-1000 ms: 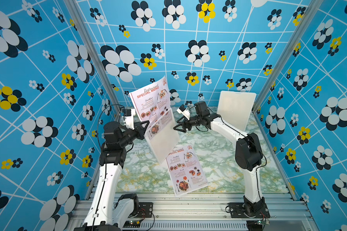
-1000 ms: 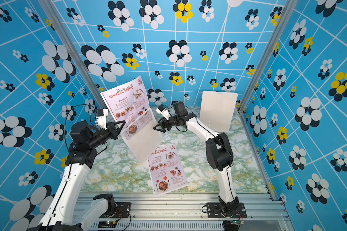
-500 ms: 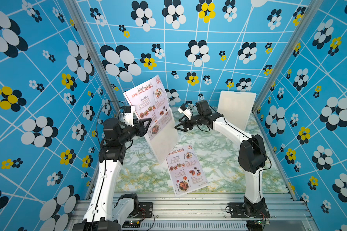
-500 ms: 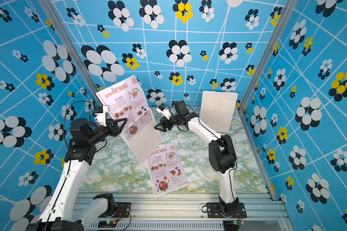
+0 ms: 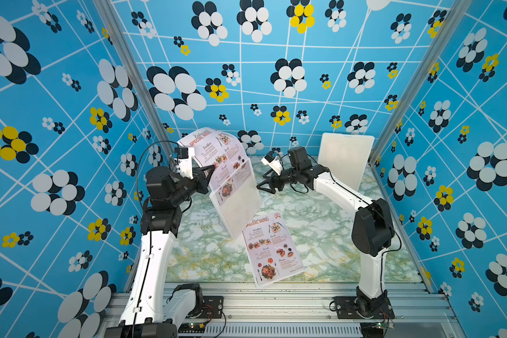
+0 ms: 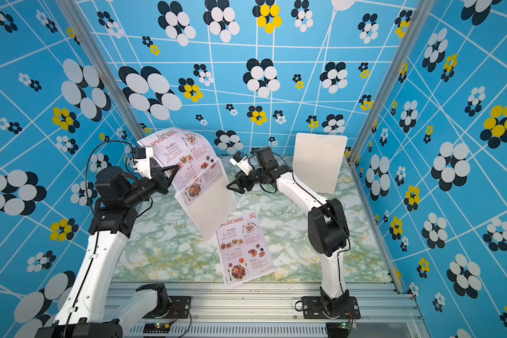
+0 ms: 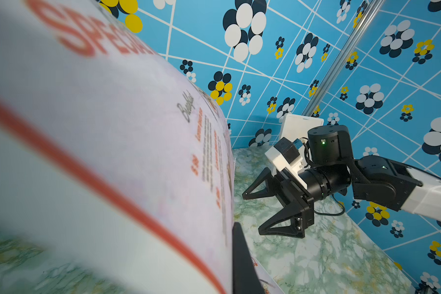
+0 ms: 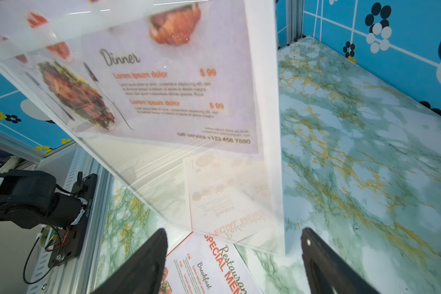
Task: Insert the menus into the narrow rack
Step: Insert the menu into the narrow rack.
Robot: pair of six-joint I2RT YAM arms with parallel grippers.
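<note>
left gripper [image 5: 212, 169] is clamped on the side edge of one menu [image 5: 217, 152], above the rack [image 5: 240, 204]. right gripper [image 5: 261, 183] stands wide, holding nothing, just beside the rack's far edge and apart from it.

materials: both menus are thin, glossy, pale pink sheets with red headings and small food photos. the rack is a narrow, flat-sided pocket of frosted clear plastic, standing tilted on the table [image 5: 319, 234], which has a green and yellow marble pattern. a plain white board [image 5: 344, 158] with rounded corners leans on the back wall.

position: the held menu is part way in the rack; its lower edge ends short of the rack's base. the second menu [image 5: 271, 248] lies flat on the table near the front edge, just in front of the rack.

change: a second ago the held menu stood nearly flat; its top now bows over toward the left arm, and the left gripper sits higher on the sheet. the second menu lies as before.

limits: the left wrist view is mostly blocked by the blurred sheet, with only one finger [image 7: 239, 254] showing. whether the rack's base sits flat cannot be told.
</note>
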